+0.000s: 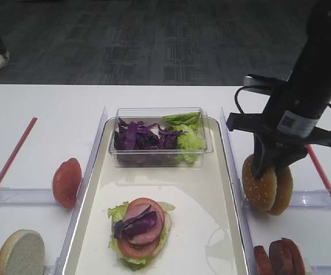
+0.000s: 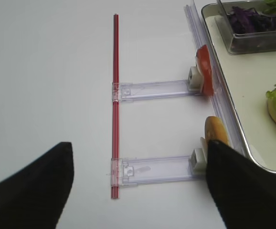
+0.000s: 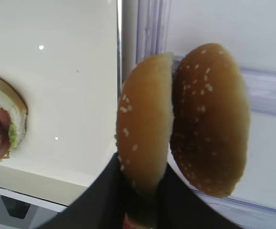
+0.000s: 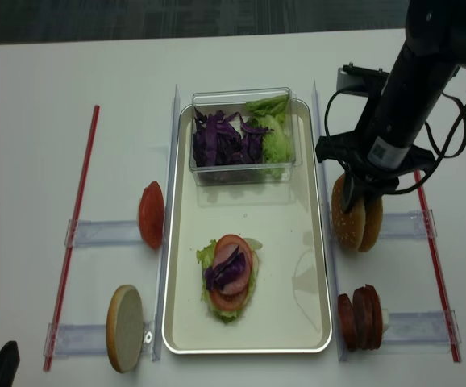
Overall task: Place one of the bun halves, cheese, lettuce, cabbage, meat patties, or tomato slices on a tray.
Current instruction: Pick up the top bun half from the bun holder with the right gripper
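Observation:
Two sesame-topped bun halves (image 1: 261, 184) stand on edge in the clear rack right of the tray (image 1: 197, 195). My right gripper (image 1: 267, 166) comes down from above, shut on the bun half (image 3: 145, 129) nearer the tray; the other one (image 3: 209, 119) leans against it. My left gripper (image 2: 138, 191) hovers open over bare table left of the tray, holding nothing. Cabbage (image 1: 134, 137) and lettuce (image 1: 189, 137) fill a clear box on the tray. Meat patties (image 1: 277, 258) stand at front right, a tomato slice (image 1: 67, 182) at left. No cheese is in view.
A stack of lettuce, tomato slices and cabbage (image 1: 140, 226) lies on the tray's near half. A pale bun half (image 1: 21, 252) stands at front left. Red strips (image 2: 115, 95) and clear rack rails (image 2: 152, 89) line both sides of the tray.

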You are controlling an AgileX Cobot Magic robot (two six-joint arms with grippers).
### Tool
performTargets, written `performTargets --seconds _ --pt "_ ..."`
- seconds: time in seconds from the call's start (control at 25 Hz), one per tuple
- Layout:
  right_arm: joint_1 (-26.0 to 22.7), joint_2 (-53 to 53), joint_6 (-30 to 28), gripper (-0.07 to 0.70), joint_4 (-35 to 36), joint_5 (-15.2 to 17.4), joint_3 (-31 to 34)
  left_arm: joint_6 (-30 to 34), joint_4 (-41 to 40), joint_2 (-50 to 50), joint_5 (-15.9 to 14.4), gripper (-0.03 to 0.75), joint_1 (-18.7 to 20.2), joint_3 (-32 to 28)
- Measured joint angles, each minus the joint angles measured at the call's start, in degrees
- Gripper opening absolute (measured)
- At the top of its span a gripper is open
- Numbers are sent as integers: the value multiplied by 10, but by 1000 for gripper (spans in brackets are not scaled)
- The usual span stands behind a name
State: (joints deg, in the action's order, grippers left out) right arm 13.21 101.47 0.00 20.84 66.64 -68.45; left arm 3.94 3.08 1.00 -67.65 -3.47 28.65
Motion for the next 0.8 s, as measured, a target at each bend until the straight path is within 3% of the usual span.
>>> performTargets --seconds 0.8 --pt "0 -79 0 169 7 24 0 0 0 0 0 540 0 0"
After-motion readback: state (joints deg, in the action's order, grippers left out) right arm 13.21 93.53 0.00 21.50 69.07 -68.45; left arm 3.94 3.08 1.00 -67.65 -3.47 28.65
